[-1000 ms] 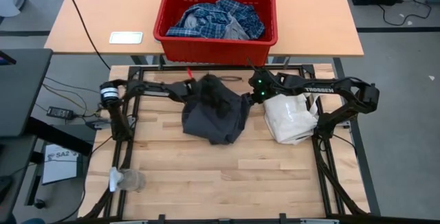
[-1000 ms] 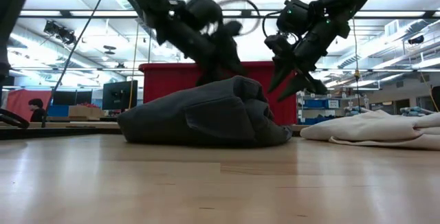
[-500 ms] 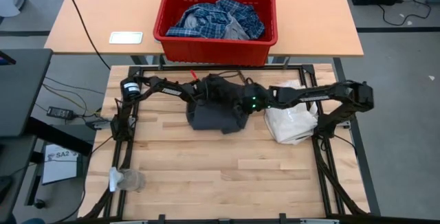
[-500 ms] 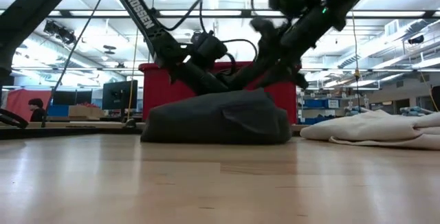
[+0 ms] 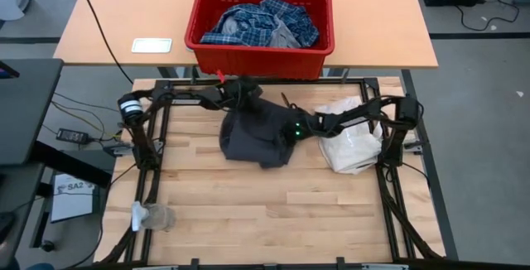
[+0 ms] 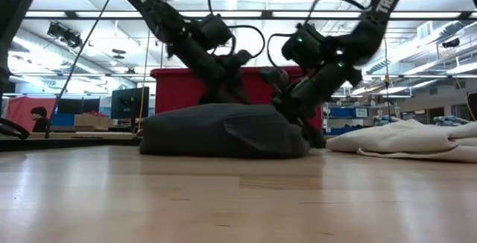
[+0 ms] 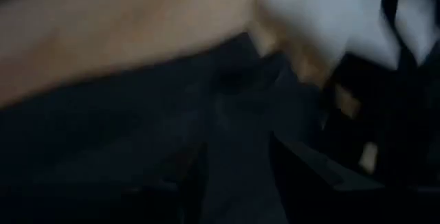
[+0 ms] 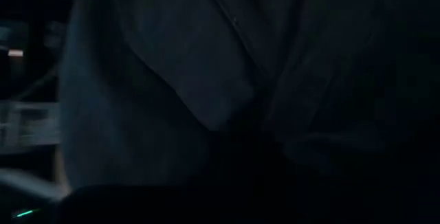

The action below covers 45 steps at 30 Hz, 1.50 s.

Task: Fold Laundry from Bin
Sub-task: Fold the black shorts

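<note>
Behind the low view's horizon: a wide room with ceiling strip lights, shelving and a monitor, with a person (image 6: 37, 118) seated far off at the left.

Two desks. Farther one, pale orange (image 5: 116, 21), carrying the red bin (image 5: 261, 50) and a small white card (image 5: 151, 45) well apart to the bin's left. Nearer one, light wood planks (image 5: 248, 212) inside a black frame.

Inside the bin: blue-and-white plaid shirt (image 5: 248, 17) heaped with a light grey piece (image 5: 286, 34) (bin sits beyond the work desk's far edge).

On the wood desk, roughly central near the far edge: dark grey garment (image 5: 257, 137), bunched into a low mound, seen in the low view as a flat hump (image 6: 220, 130) blocking the bin's lower wall. Just beside it on the right, touching or nearly so: white fabric bag (image 5: 352, 142), crumpled. Near the front left corner, well apart from everything: small clear spray bottle with a white head.

Left hand (image 5: 242, 96) at the garment's far edge, moving above the dark cloth, fingers partly apart and holding nothing. Right hand (image 5: 286, 132) pressed low into the garment's right side, fingers closed together on the fabric (wrist view filled with dark cloth only).
</note>
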Tool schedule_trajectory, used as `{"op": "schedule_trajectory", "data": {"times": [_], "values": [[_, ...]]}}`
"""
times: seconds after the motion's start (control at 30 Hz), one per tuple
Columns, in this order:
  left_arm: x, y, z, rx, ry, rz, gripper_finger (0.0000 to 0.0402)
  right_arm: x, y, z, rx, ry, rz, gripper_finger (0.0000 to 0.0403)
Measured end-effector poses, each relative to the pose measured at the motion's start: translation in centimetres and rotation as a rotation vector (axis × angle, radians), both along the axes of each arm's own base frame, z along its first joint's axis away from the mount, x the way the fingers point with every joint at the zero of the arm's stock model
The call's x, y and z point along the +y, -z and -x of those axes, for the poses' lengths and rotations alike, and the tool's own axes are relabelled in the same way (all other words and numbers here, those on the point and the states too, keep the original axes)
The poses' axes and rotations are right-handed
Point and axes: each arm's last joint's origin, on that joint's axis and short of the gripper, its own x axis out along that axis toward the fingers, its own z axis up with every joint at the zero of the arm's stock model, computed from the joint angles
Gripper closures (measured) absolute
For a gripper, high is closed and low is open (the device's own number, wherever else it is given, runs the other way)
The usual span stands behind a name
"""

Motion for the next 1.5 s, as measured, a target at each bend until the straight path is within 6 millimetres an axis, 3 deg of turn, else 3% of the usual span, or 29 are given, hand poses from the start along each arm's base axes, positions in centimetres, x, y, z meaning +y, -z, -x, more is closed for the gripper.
{"op": "schedule_trajectory", "data": {"times": [0.13, 0.33, 0.43, 0.57, 0.77, 0.9, 1.03, 1.17, 1.27, 1.37, 1.5], "values": [[-0.8, 0.3, 1.6, 0.187, 0.028, -0.002, 0.0247, 0.2, 1.0, 1.6, -0.106, 0.037, -0.048, 0.0396], [-1.6, 3.4, 3.2, 0.260, 0.061, 0.058, 0.0247, -0.9, 1.6, 3.8, -0.235, 0.042, -0.155, 0.0396], [-2.0, 5.0, 4.4, 0.302, 0.020, 0.120, 0.0247, -1.1, 0.6, 4.3, -0.309, 0.087, -0.169, 0.0395], [-2.0, 5.3, 4.8, 0.287, -0.008, 0.136, 0.0247, -2.2, -2.5, 3.8, -0.442, 0.165, -0.077, 0.0395], [-2.1, 3.9, 4.5, 0.222, -0.039, 0.111, 0.0247, -4.9, -3.6, 2.2, -0.338, 0.212, 0.031, 0.0396], [-1.5, 3.5, 4.9, 0.209, -0.065, 0.106, 0.0247, -6.9, -1.2, 2.6, -0.142, 0.300, 0.058, 0.0397], [-0.4, 3.5, 5.5, 0.208, -0.094, 0.103, 0.0247, -7.6, 0.7, 3.0, -0.099, 0.308, 0.020, 0.0397], [0.7, 3.6, 6.3, 0.208, -0.124, 0.125, 0.0247, -7.8, 1.0, 2.9, -0.118, 0.266, 0.000, 0.0397], [1.0, 2.5, 7.0, 0.180, -0.113, 0.148, 0.0247, -7.4, -0.1, 2.9, -0.138, 0.256, 0.002, 0.0397], [0.6, 0.6, 7.5, 0.135, -0.076, 0.093, 0.0251, -6.7, -2.8, 2.5, -0.226, 0.220, 0.049, 0.0398], [-0.2, -2.5, 8.0, 0.021, 0.009, -0.007, 0.0263, -4.5, -4.4, 2.2, -0.223, 0.166, 0.098, 0.0400]]}}
